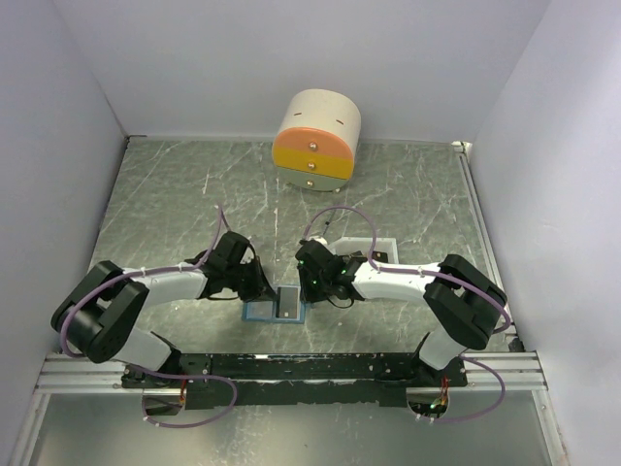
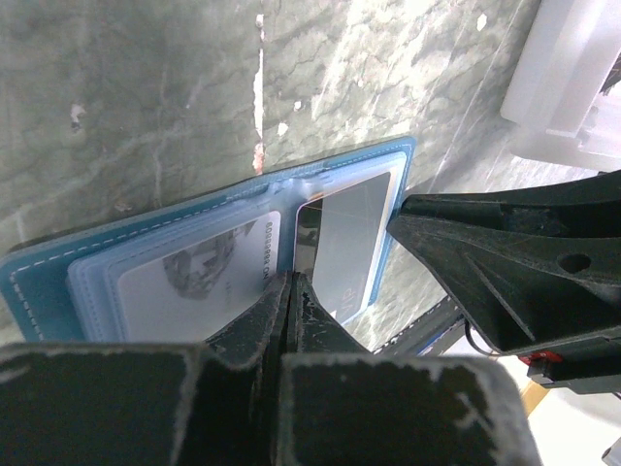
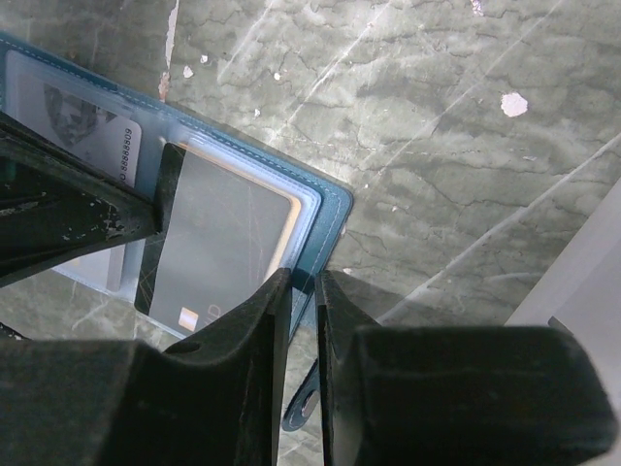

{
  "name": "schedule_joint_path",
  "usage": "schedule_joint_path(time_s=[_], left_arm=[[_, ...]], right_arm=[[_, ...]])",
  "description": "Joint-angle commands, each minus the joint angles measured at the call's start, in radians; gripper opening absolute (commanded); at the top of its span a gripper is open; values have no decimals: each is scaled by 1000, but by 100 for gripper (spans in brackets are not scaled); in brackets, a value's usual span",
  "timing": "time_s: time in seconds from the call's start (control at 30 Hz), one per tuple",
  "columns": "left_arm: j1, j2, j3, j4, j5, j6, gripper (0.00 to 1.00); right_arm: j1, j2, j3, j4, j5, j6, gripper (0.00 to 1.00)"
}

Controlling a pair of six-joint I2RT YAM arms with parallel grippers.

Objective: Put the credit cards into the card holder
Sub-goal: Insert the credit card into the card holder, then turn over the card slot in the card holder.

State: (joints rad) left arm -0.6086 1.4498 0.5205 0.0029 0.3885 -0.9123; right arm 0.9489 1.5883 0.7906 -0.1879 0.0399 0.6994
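At the middle of the tabletop's (image 1: 175, 194) near edge, the card holder (image 2: 39, 282) lies open and flat. A whitish card (image 2: 194, 277) sits in its left half. A grey card (image 2: 344, 248) lies on its right half. Left jaws: clenched on the grey card's inner edge. Right jaws: closed on the card holder's outer right edge.

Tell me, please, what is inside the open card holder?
The card holder shows a whitish card in its left pocket and a dark card on its right half; anything beneath that is covered.
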Motion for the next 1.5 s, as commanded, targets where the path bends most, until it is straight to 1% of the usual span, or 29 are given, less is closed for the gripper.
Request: schedule_joint_path(time_s=[0.0,0.2,0.33,0.37,0.43,0.6,0.73,0.9,1.07,1.17,1.23,1.3,1.47], left_arm=[[-23,19,-1,62,37,-15,7],[-31,12,-5,88,51,-27,7],[-32,0,-11,86,48,-33,7],[-31,-4,-9,71,40,-30,9],[-31,-14,1,23,15,-25,17],[-31,-55,12,-40,-18,-24,31],[-31,-78,35,-107,-52,-20,38],[-30,-110,63,-187,-105,-6,46],[-19,-178,83,-284,-180,10,55],[-1,-198,89,-327,-200,30,61],[16,-202,88,-357,-208,49,64],[37,-214,66,-351,-194,61,65],[71,-239,5,-276,-89,73,66]], right_arm=[[6,6,2,18,-16,6,17],[6,-1,-2,32,-13,2,17],[7,-7,2,34,-6,-3,21],[7,-11,4,28,1,-4,22],[7,-22,12,-4,25,-8,25],[7,-78,13,-46,58,-2,30],[7,-109,10,-45,46,11,34],[9,-109,21,-40,36,11,40],[12,-70,40,-40,26,7,46],[14,-39,42,-14,-22,-17,48],[25,-3,59,-39,-7,-25,48],[30,25,63,-65,24,-27,47],[33,48,34,-51,44,-39,37]])
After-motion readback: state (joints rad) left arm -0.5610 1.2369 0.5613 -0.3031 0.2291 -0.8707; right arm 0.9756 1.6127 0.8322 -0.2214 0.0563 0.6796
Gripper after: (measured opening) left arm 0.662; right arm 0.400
